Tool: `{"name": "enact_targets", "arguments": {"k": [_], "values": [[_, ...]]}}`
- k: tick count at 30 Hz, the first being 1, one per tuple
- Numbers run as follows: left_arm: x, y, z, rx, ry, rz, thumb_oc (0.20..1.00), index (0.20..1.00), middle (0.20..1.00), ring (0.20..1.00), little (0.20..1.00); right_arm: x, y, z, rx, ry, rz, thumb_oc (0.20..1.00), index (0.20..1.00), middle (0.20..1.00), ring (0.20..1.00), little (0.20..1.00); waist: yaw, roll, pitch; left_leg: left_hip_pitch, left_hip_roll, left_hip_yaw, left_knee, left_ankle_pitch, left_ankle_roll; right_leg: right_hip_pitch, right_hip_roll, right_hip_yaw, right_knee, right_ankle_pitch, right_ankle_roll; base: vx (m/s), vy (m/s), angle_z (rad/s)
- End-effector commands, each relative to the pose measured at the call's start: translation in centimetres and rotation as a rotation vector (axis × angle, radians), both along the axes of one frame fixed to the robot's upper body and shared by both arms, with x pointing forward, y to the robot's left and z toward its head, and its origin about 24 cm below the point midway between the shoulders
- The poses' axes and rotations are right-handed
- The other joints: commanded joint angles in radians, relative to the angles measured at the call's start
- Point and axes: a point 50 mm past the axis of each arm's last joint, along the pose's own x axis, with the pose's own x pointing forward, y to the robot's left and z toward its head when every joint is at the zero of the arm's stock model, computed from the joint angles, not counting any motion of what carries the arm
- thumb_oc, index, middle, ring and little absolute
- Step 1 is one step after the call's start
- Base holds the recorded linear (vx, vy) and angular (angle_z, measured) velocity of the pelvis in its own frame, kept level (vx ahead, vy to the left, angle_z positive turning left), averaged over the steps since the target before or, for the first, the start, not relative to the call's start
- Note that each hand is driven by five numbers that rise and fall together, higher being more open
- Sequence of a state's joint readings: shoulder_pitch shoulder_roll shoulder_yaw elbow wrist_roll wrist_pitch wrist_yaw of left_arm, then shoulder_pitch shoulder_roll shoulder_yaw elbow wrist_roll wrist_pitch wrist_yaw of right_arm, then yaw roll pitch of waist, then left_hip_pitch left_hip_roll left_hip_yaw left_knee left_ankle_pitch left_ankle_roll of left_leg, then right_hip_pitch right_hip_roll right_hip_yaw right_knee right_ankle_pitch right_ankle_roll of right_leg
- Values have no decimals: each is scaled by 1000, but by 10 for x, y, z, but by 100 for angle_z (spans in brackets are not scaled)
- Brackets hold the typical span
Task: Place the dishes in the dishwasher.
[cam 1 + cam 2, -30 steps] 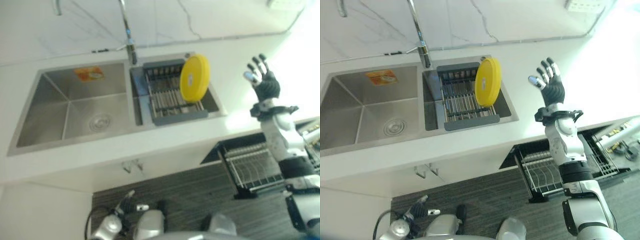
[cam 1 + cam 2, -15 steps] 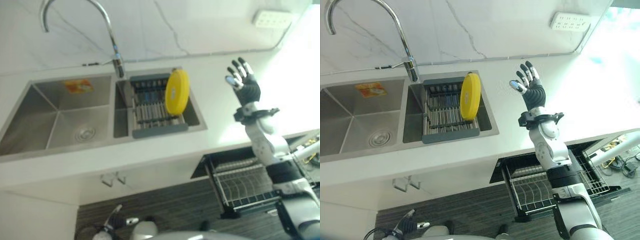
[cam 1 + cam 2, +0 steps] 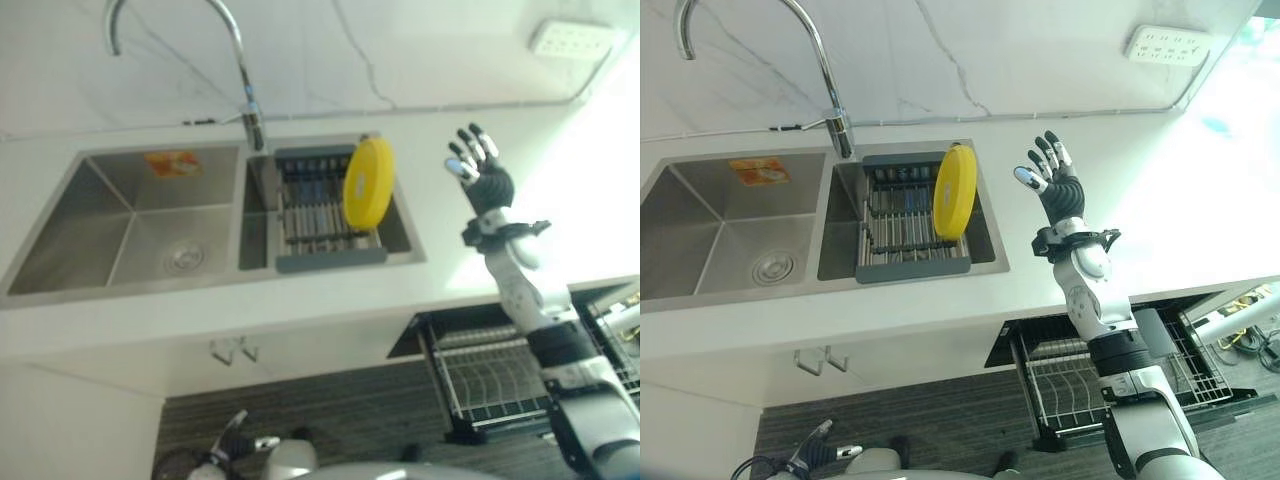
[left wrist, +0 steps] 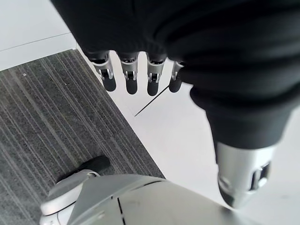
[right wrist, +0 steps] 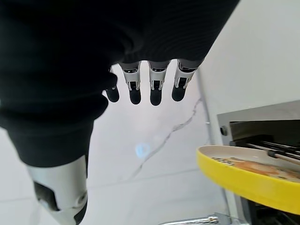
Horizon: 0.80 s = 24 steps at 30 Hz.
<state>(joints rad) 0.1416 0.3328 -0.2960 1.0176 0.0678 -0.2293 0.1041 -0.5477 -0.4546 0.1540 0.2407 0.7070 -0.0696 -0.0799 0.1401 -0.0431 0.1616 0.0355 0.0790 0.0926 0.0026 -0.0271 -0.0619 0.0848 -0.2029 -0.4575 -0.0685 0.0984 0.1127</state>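
Note:
A yellow plate stands on edge in the grey drying rack set in the right basin of the steel sink; the right wrist view shows its rim. My right hand is raised over the white counter to the right of the plate, apart from it, fingers straight and spread, holding nothing. The dishwasher's wire rack is pulled out below the counter at the right. My left hand hangs low near the floor with relaxed fingers and nothing in it.
A tall curved faucet rises behind the sink. The left basin has a drain and an orange sticker. A white counter runs to the right, with a wall socket above. Dark striped floor lies below.
The camera has shifted, so the whole scene sits a little further right. My right hand stays raised beside the plate, slightly nearer to it. The plate rests in the rack as before.

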Motion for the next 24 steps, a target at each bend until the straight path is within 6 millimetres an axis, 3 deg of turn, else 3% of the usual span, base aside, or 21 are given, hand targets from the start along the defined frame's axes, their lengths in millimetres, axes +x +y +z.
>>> {"name": "enact_targets", "arguments": {"k": [1, 11, 16, 21, 24], "values": [[14, -10, 3, -9, -24, -134, 1000, 1000, 1000, 1000, 1000, 10, 0, 41, -7, -128, -14, 1000, 1000, 1000, 1000, 1000, 46, 41, -4, -16, 75, 49, -45, 25, -30, 21, -126, -27, 112, -117, 108, 9, 11, 7], [32, -18, 9, -67, -62, -183, 1000, 1000, 1000, 1000, 1000, 23, -10, 53, -17, -127, -67, 1000, 1000, 1000, 1000, 1000, 71, 65, 37, -76, 61, 26, -42, 46, -31, 4, -154, -35, 119, -101, 112, -11, 16, 12], [42, -21, 13, -89, -96, -171, 1000, 1000, 1000, 1000, 1000, 26, -5, 63, -42, -151, -48, 1000, 1000, 1000, 1000, 1000, 73, 79, 72, -111, 56, 18, -32, 56, -31, -17, -165, -26, 126, -94, 111, -55, 11, 6], [36, -16, 11, -92, -86, -83, 1000, 1000, 1000, 1000, 1000, 25, 3, 63, -50, -160, -7, 1000, 1000, 1000, 1000, 1000, 76, 83, 84, -118, 56, 14, -30, 63, -34, -18, -166, -22, 126, -95, 110, 0, 0, 0], [38, -14, 13, -64, -99, -116, 1000, 1000, 1000, 1000, 1000, 25, 8, 73, -49, -187, 5, 1000, 1000, 1000, 1000, 1000, 83, 81, 97, -132, 56, 9, -24, 67, -36, -21, -167, -24, 128, -95, 109, -12, -5, 0]]}}
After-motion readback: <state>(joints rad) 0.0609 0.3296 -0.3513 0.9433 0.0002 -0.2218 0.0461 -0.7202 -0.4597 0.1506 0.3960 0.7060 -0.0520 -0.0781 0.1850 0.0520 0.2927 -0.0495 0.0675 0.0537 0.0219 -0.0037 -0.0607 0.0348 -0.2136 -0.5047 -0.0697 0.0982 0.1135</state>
